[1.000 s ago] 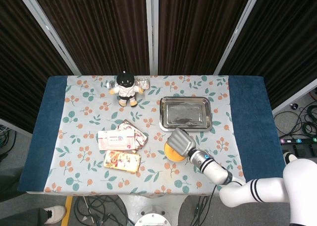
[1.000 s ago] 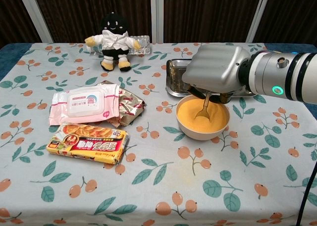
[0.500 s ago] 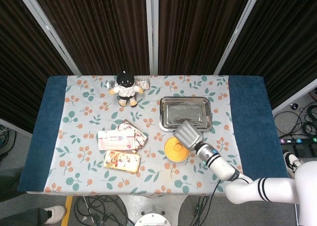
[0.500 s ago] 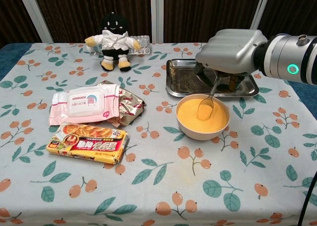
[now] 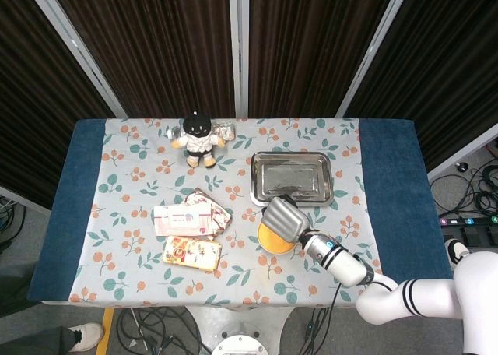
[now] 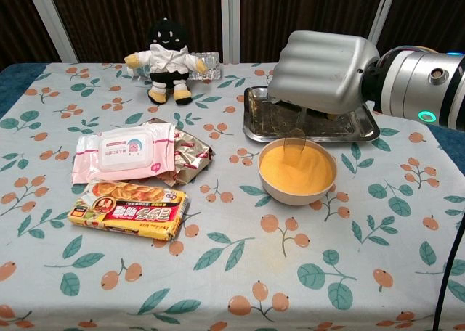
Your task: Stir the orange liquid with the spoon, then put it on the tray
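A white bowl [image 6: 296, 191] of orange liquid [image 6: 299, 168] stands on the floral cloth in front of the metal tray [image 6: 363, 131]. My right hand [image 6: 323, 72] hovers over the bowl's far rim and holds a spoon [image 6: 293, 140], whose bowl dips into the liquid near its far edge. In the head view the right hand [image 5: 285, 219] covers most of the bowl [image 5: 267, 242], and the tray [image 5: 292, 177] lies just beyond it. My left hand is out of sight in both views.
A wet-wipes pack [image 6: 123, 151] on a foil bag [image 6: 190, 151] and a snack box [image 6: 128, 211] lie at the left. A plush doll [image 6: 166, 59] and a clear bottle [image 6: 209, 64] stand at the back. Blue cloth edges flank the table.
My right hand has risen and turned a little over the bowl, carrying the spoon from the bowl's middle to its far part.
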